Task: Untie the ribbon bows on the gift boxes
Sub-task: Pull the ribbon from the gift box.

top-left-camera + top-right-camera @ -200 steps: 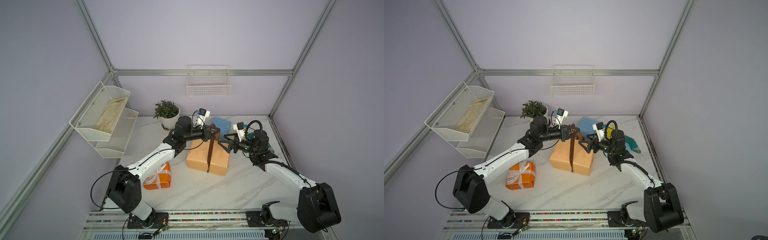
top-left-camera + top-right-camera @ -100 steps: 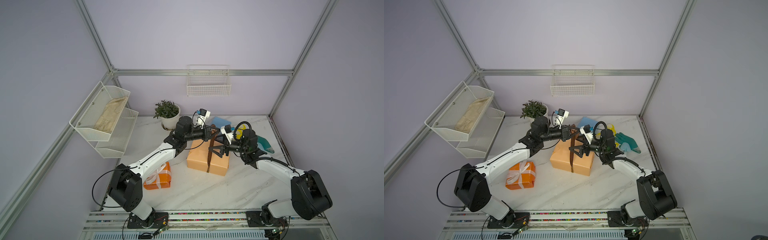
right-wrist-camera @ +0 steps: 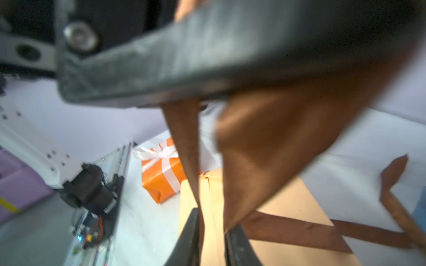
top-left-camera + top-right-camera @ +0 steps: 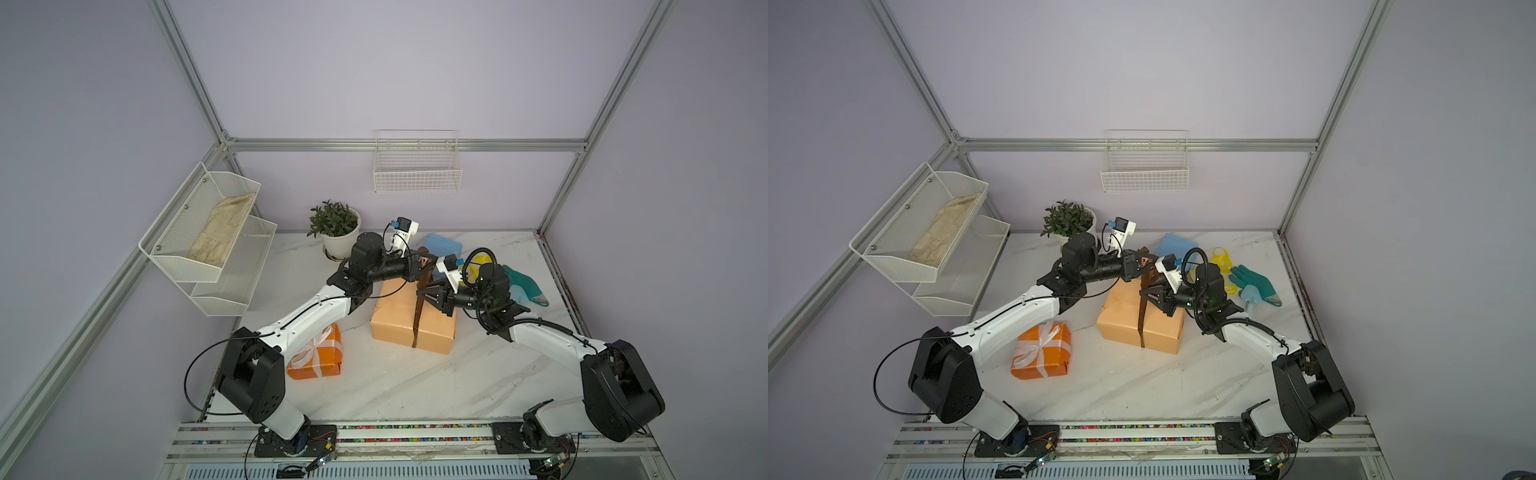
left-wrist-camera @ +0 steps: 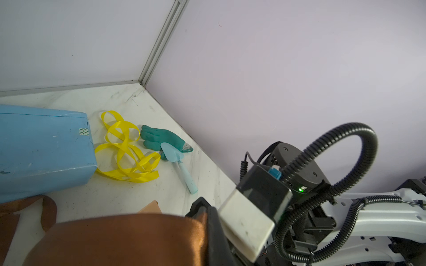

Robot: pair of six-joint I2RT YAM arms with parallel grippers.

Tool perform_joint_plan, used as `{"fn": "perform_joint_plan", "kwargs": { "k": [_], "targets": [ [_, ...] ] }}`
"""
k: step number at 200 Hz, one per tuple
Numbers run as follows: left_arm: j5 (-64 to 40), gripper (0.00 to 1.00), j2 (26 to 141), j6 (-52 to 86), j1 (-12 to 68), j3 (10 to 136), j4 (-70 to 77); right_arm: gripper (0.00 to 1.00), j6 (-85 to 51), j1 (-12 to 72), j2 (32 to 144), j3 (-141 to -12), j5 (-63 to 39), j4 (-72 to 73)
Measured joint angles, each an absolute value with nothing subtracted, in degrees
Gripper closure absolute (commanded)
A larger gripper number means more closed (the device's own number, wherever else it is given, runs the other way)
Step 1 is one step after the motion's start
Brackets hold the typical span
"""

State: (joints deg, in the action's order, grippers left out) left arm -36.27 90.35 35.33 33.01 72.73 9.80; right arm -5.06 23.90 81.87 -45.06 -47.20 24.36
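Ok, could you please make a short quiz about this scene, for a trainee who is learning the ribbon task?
1. True or false: the white ribbon on the bright orange box is already untied.
2. Relative to the light blue box, the yellow ribbon is: A) tied around it; B) lying loose beside it; C) on top of it.
3. Which ribbon does the left gripper hold up?

Key: 1 false, it is still a bow; 2 B; 3 the dark brown ribbon.
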Motion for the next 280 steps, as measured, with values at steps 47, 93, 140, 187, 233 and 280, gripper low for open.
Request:
{"fn": "perform_joint_plan", "kwargs": {
  "k": [47, 93, 140, 187, 233, 280],
  "targets": [
    [-35.9, 1.00, 90.3, 35.4, 32.9, 72.4, 9.8, 1.00, -5.7, 23.9, 82.5, -45.0, -45.0, 24.5],
    [-34.8, 1.00, 92.1, 35.3, 30.9, 72.1, 10.2, 1.00, -9.3, 23.9, 83.2, -44.7, -43.6, 24.7],
    [-31.8, 0.00, 100.3, 32.5, 26.4, 77.8, -1.9, 1.00, -16.4, 23.9, 83.1, -42.8, -43.6, 28.4],
    [-26.4, 0.00, 96.4, 29.3, 24.5, 76.2, -11.0, 1.00, -22.4, 23.8, 83.7, -42.9, -40.6, 29.5],
    [-22.8, 0.00, 84.8, 28.1, 20.0, 67.7, -12.6, 1.00, -27.3, 23.4, 87.4, -44.7, -37.3, 29.7],
    [-23.7, 0.00, 89.5, 27.8, 20.7, 65.1, -13.1, 1.00, -29.1, 23.4, 87.5, -49.1, -37.0, 27.5]
  ]
}}
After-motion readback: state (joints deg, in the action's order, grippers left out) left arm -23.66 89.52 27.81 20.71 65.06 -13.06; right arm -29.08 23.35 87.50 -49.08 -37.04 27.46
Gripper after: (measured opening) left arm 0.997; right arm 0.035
